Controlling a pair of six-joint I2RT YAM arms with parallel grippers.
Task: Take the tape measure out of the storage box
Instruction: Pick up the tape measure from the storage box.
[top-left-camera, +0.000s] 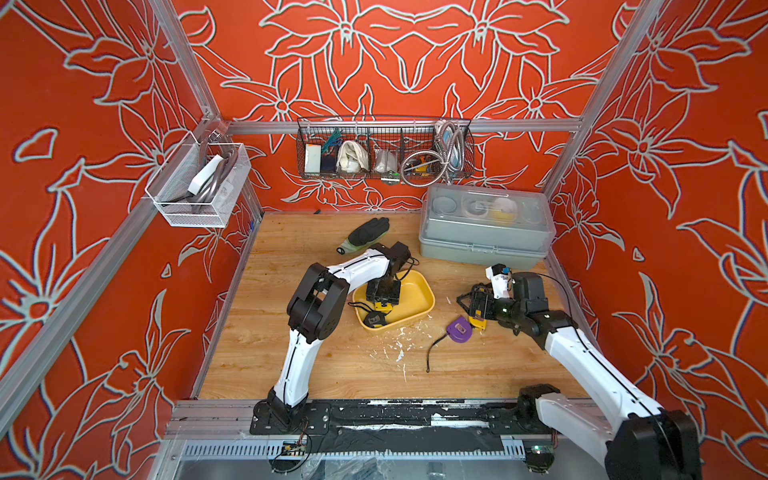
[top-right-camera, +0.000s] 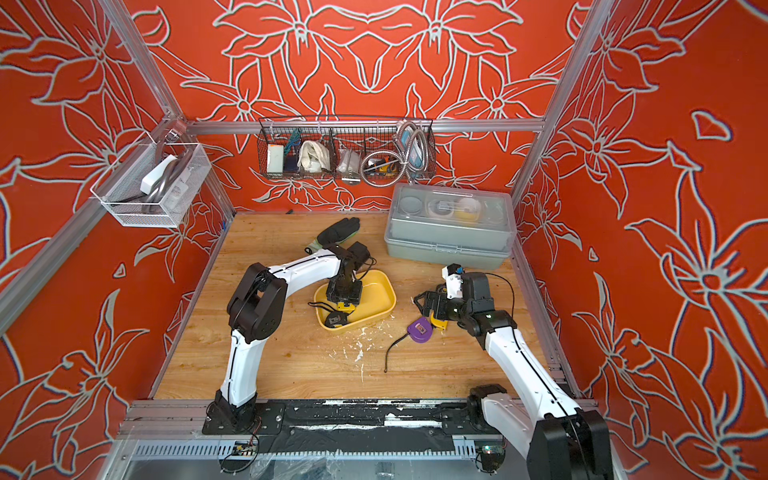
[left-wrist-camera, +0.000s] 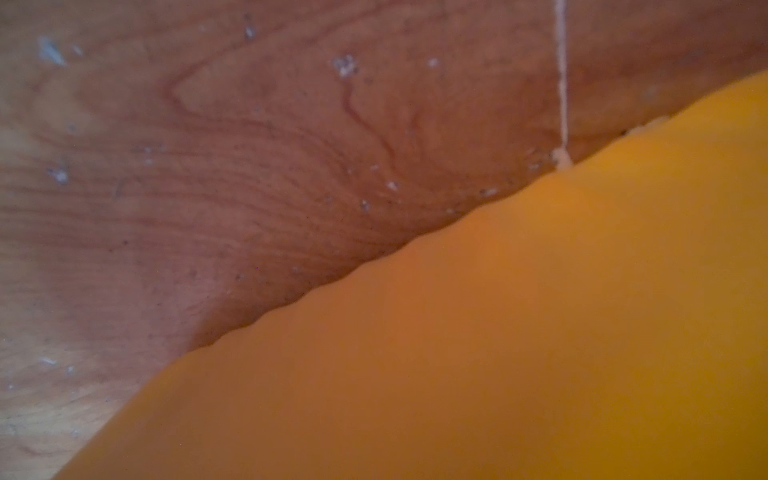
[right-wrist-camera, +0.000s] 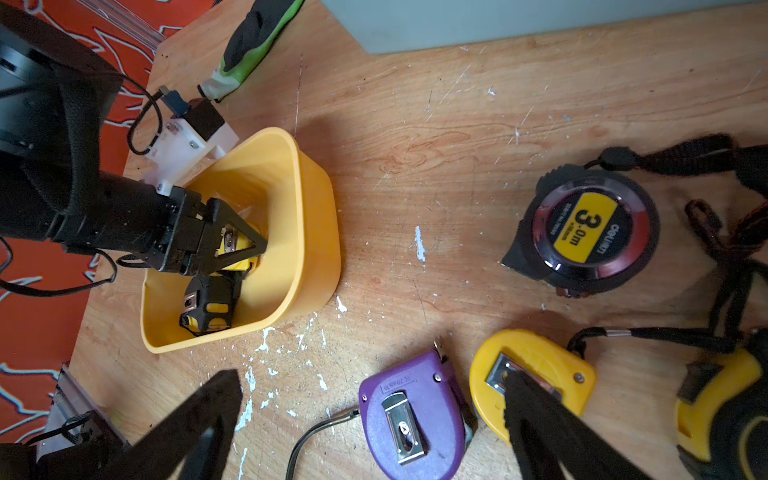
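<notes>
Yellow storage box (right-wrist-camera: 316, 232): left gripper (right-wrist-camera: 249, 249) half-closed around yellow tape measure (right-wrist-camera: 243, 264) inside, grip unclear, not lifted; black tape measure (right-wrist-camera: 210, 305) beside it; right gripper (right-wrist-camera: 370, 376) wide open, empty.

Count: six tape measures, namely black-yellow (right-wrist-camera: 208, 303) and yellow (right-wrist-camera: 239, 249) in the one storage box (right-wrist-camera: 316, 249) at centre left of the right wrist view, plus purple (right-wrist-camera: 411, 415), yellow (right-wrist-camera: 536, 365), round black (right-wrist-camera: 590, 232) and yellow-black (right-wrist-camera: 719, 407) at lower right; one grey case (top-left-camera: 484, 237); one glove (top-left-camera: 368, 232); two wire baskets (top-left-camera: 199, 187) (top-left-camera: 384, 149); two robot arms (top-left-camera: 299, 357) (top-left-camera: 590, 361).

The left arm (top-right-camera: 303, 266) reaches down into the yellow storage box (top-right-camera: 377, 297).
</notes>
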